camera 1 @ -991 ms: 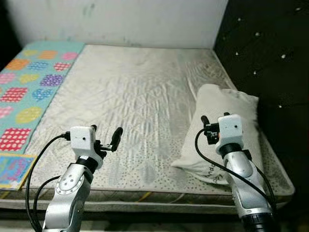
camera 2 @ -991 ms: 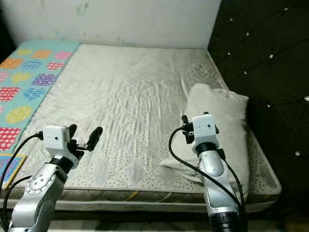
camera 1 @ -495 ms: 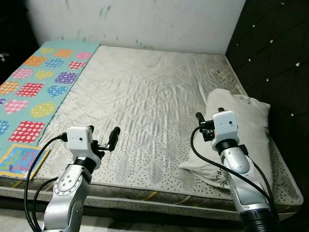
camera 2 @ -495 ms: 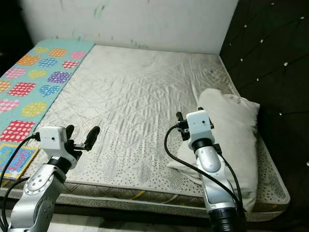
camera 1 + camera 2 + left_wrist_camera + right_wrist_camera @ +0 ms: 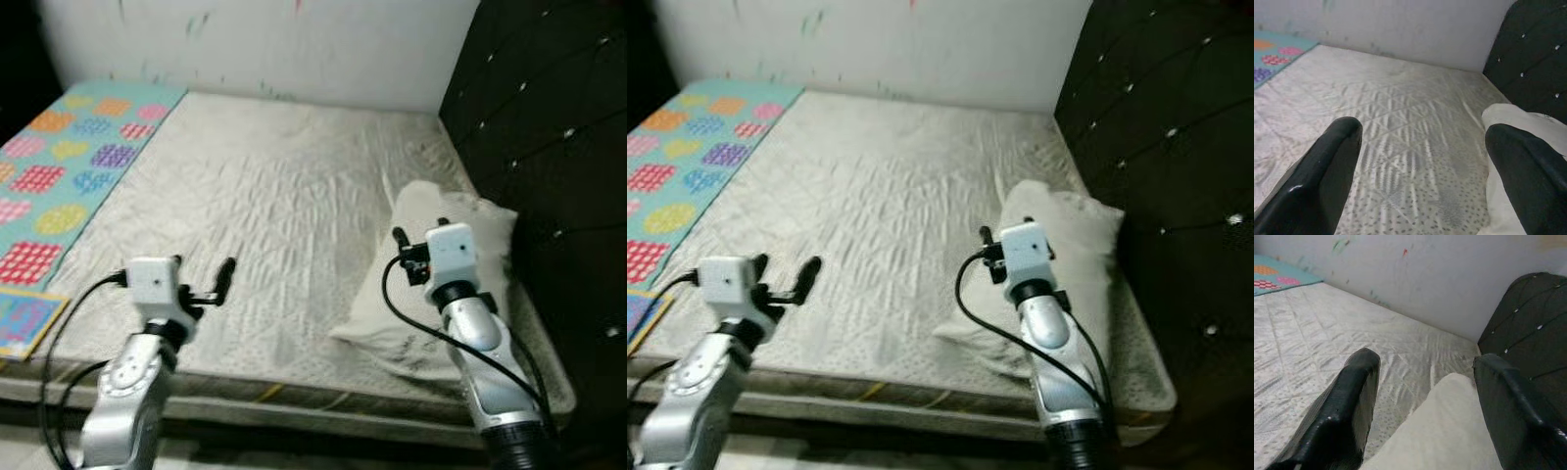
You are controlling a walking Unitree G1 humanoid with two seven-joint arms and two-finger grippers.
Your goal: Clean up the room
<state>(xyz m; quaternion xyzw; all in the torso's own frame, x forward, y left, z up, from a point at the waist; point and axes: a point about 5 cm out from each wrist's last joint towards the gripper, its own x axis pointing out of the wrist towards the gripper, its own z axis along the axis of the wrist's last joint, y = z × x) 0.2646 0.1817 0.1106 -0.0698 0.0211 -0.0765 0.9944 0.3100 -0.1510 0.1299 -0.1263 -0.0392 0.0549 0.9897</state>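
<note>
Pillow (image 5: pixel 446 284): lower right of the left eye frame, lying askew on the bare quilted mattress (image 5: pixel 284 206), close against the dark tufted headboard (image 5: pixel 549 127), near corner pointing toward the foot edge. Probably light, soft and floppy, likely to sag and fold when lifted by one end; cloth cover not slippery, nothing fragile about it. Best taken by pinching a bunched fold of fabric at the near corner or along the long edge, better still with both grippers at two corners to keep it from drooping.

Right gripper (image 5: pixel 416 250): centre right of the frame, raised just above the pillow's near part, fingers spread wide with nothing between them, as the right wrist view confirms. Left gripper (image 5: pixel 204 277): lower left, hovering over the mattress's near edge, fingers likewise parted and empty.

Patterned teal mat (image 5: pixel 59 166): along the left edge of the frame, on top of the mattress.

Against the frame half a second ago: whole scene slid leftward and somewhat blurred, so a camera move, not the objects; pillow lying the same way on the mattress; both grippers in much the same raised, spread pose.
</note>
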